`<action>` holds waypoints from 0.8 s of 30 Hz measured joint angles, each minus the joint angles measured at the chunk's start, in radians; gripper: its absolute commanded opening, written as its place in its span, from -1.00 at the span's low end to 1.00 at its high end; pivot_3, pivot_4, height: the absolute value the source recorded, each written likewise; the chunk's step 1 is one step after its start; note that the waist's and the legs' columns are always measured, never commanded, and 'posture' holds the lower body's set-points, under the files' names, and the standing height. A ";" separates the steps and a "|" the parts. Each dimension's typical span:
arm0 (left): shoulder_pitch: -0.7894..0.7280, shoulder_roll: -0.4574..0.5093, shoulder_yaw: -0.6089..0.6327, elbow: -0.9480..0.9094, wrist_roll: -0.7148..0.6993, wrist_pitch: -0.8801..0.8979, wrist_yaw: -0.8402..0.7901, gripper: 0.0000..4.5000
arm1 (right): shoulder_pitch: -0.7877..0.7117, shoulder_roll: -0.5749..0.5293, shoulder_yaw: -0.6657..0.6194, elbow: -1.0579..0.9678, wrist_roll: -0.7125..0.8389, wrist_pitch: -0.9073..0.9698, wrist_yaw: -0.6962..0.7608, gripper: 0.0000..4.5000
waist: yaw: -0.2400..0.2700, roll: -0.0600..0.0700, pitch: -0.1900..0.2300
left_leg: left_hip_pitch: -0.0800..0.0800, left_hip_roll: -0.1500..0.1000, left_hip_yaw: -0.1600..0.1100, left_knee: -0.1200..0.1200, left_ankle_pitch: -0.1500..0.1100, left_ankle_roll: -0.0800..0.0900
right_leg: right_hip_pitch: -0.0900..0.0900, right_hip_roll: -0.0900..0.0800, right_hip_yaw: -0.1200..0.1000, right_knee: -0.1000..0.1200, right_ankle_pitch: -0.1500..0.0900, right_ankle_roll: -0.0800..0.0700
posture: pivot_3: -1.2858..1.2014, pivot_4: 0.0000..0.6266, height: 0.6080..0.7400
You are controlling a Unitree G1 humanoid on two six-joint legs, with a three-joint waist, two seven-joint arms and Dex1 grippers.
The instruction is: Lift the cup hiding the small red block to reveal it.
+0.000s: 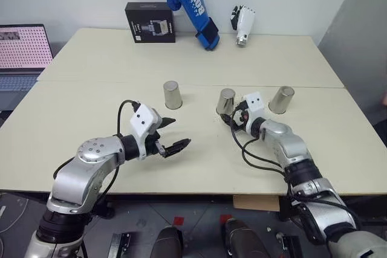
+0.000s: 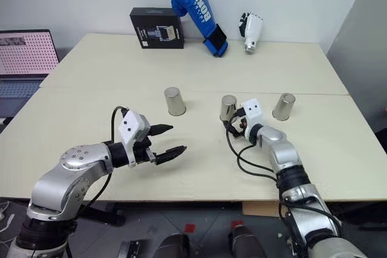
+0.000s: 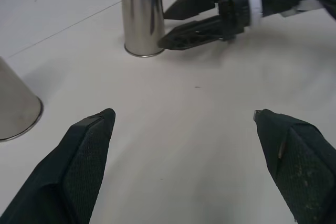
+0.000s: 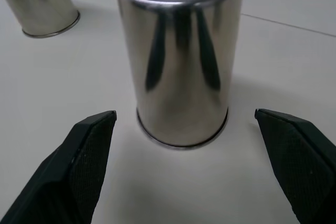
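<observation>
Three silver cups stand upside down in a row on the cream table (image 1: 91, 107): a left cup (image 1: 172, 95), a middle cup (image 1: 225, 101) and a right cup (image 1: 282, 99). The small red block is hidden. My right gripper (image 1: 233, 115) is open just in front of the middle cup (image 4: 181, 61); its fingers (image 4: 89, 145) flank the base without touching. In the left wrist view the same fingers (image 3: 194, 22) reach beside that cup (image 3: 142, 17). My left gripper (image 1: 172, 134) hovers open and empty over bare table, nearer than the left cup (image 3: 16, 108).
At the table's far edge stand a black box (image 1: 150, 22), a blue boxing glove (image 1: 193, 7) and a white glove-like object (image 1: 243, 22). A laptop (image 1: 21, 52) sits off the table's left side. A seam (image 1: 302, 86) runs across the table behind the cups.
</observation>
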 measured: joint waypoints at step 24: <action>-0.076 0.003 -0.013 0.072 0.034 -0.040 0.012 1.00 | -0.201 0.109 -0.086 0.327 -0.078 -0.255 0.030 0.18 | -0.007 0.002 0.001 | 0.000 0.000 -0.002 0.000 0.000 0.000 | 0.000 0.000 -0.001 0.001 -0.002 0.002 | 0.03 -0.52 1.00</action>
